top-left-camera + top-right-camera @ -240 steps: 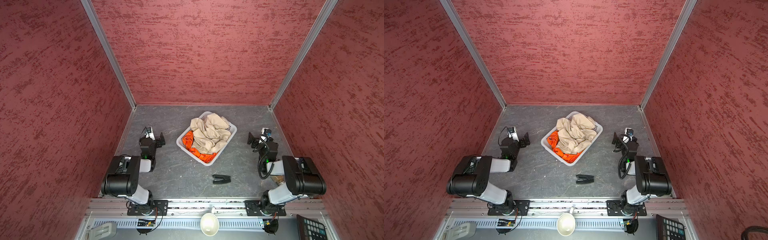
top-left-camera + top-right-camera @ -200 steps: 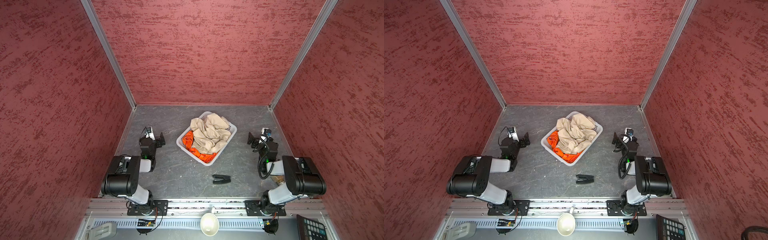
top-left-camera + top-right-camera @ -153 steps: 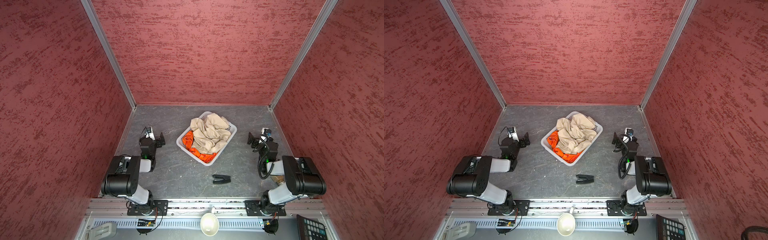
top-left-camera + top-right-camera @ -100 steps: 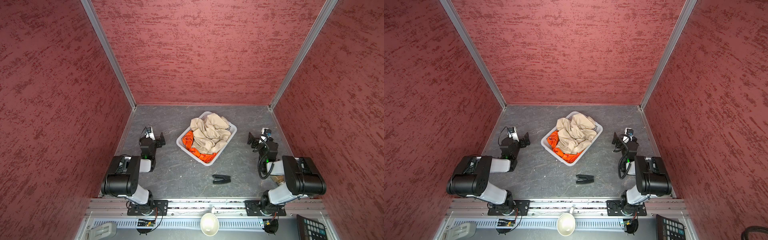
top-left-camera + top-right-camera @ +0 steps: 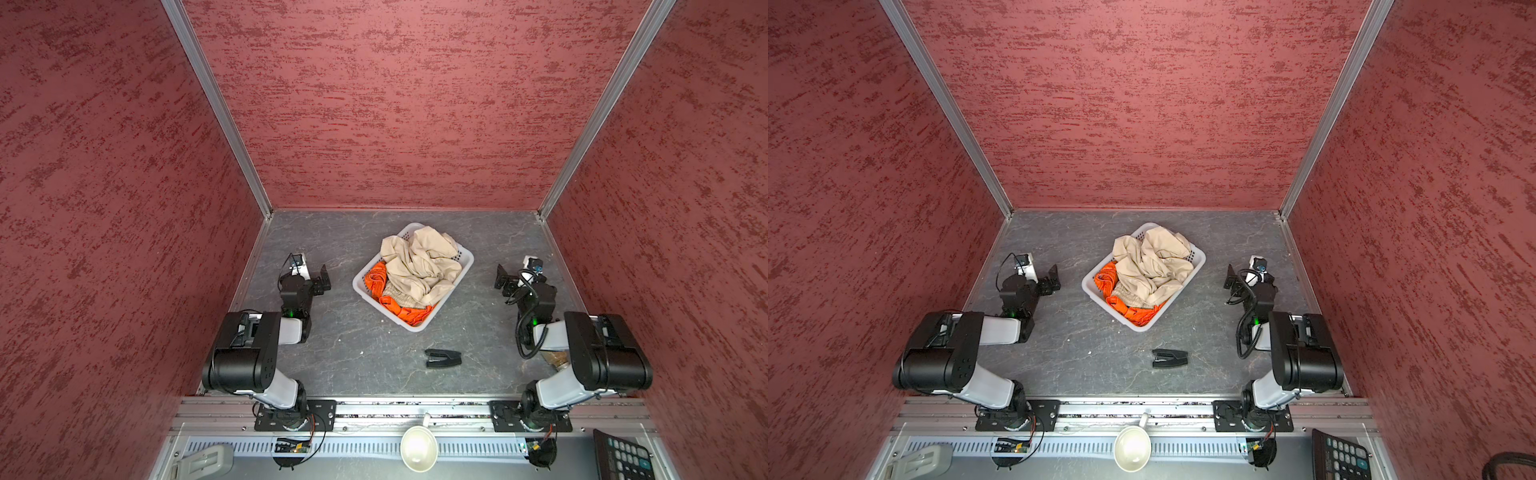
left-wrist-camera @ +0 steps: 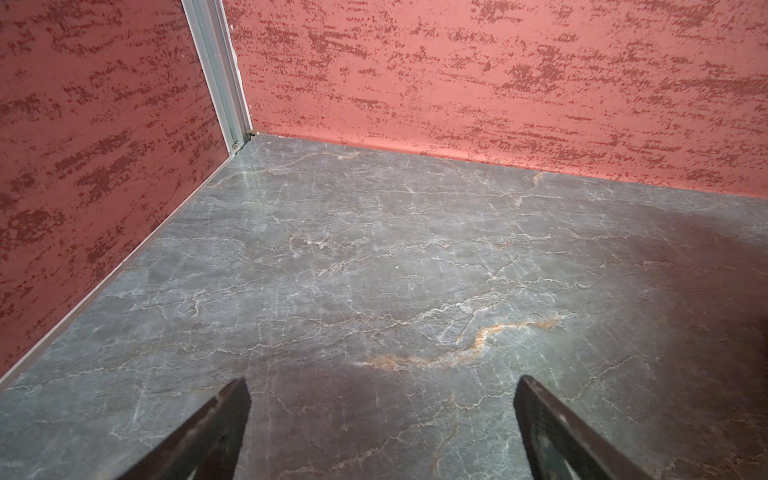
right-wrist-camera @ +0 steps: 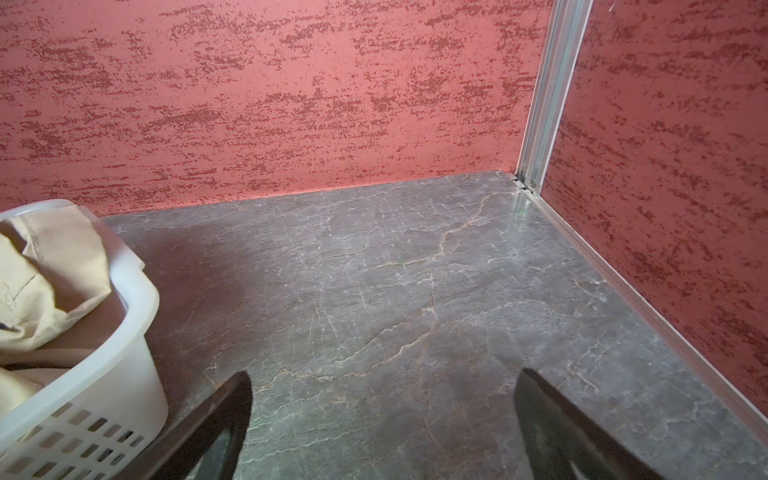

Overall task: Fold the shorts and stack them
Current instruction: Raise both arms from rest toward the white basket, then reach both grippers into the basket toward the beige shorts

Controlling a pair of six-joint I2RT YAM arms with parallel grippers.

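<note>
Two pairs in one basket (image 5: 388,316): one beige shorts (image 5: 419,266), one orange shorts (image 5: 375,279); left jaws, right jaws spread wide, empty.

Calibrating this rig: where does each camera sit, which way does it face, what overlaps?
Top view: high over front rail, looking down on basket; left arm, right arm.
Top view: alongside, same aim; beige shorts atop orange shorts; both arms.
Left wrist: on left arm, facing far-left corner; open left end effector.
Right wrist: on right arm, facing far-right corner; open right end effector.
Shared: basket, in right wrist and top views.
</note>
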